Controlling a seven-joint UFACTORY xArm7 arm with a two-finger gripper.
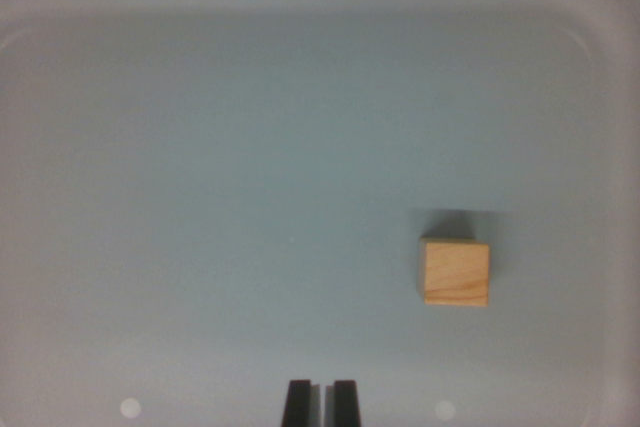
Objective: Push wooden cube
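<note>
The wooden cube (455,271) sits flat on the pale grey floor of a shallow tray (300,7) with rounded corners, toward the tray's right edge in the wrist view and somewhat nearer the bottom edge than the top, with bare floor all round it and nothing touching it. The claw (321,404) shows only as two dark fingertips at the bottom middle of the view, drawn nearly together with a thin slit between them and nothing held; it stands well apart from the cube, off to the cube's left and below it. The cube looks like a small solid block of light, plain wood, so it is likely light, rigid and in no danger of breaking or denting under a push. Its flat base on the smooth tray floor should let it slide readily instead of tipping, provided contact is made low and square on a side face. No grasp is called for: the closed fingertips can serve as a blunt pusher against the middle of a side face; an off-centre touch would likely spin it.
</note>
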